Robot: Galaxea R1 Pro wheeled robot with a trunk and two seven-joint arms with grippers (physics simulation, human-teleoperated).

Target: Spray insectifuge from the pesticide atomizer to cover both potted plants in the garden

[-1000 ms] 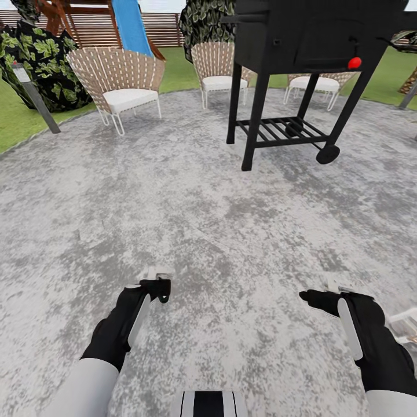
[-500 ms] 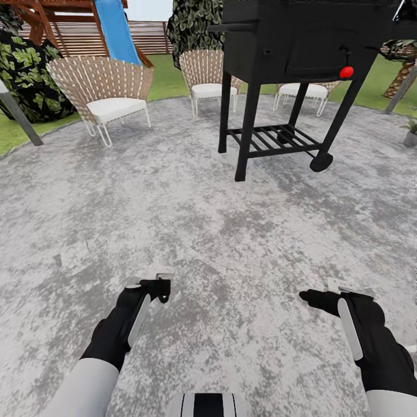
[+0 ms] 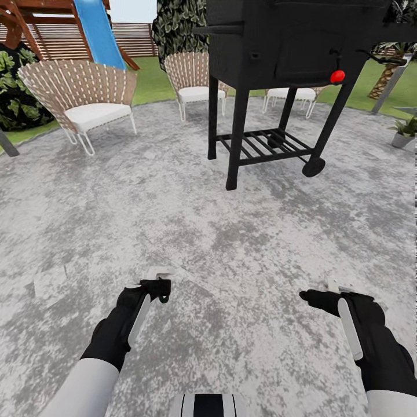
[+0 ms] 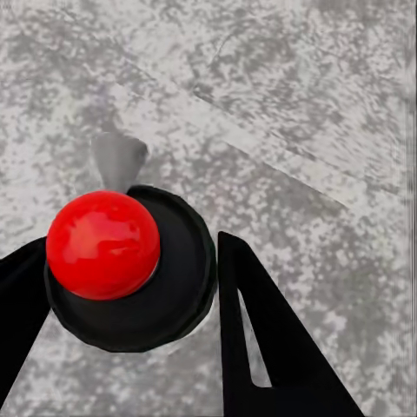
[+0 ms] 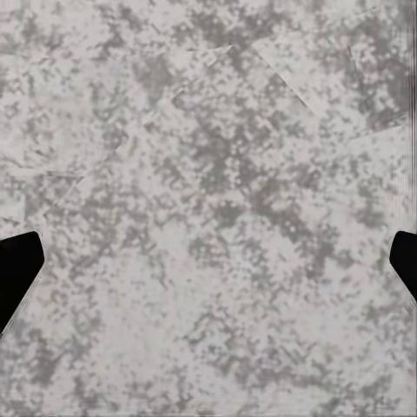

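I am on grey paving in the garden, and the pesticide atomizer is between my left gripper's fingers. One small potted plant (image 3: 403, 128), green leaves in a grey pot, stands at the paving's far right edge. My left gripper (image 3: 156, 282) hovers low over the paving. In the left wrist view its black fingers (image 4: 261, 347) close in on both sides of the atomizer's black disc with a red ball (image 4: 102, 245) on it. My right gripper (image 3: 324, 292) is open with only bare paving between its fingers (image 5: 16, 269).
A black grill on legs and wheels (image 3: 272, 63) stands ahead, slightly right. Wicker chairs with white cushions (image 3: 81, 95) (image 3: 194, 78) ring the paving's far edge. Behind them are a blue slide (image 3: 98, 32), dark bushes, lawn and a slatted fence. A grey post (image 3: 389, 87) leans at far right.
The whole view has swung to the right: chairs, grill and slide slid left, and the potted plant came into sight at the right edge. Both arms keep the same pose.
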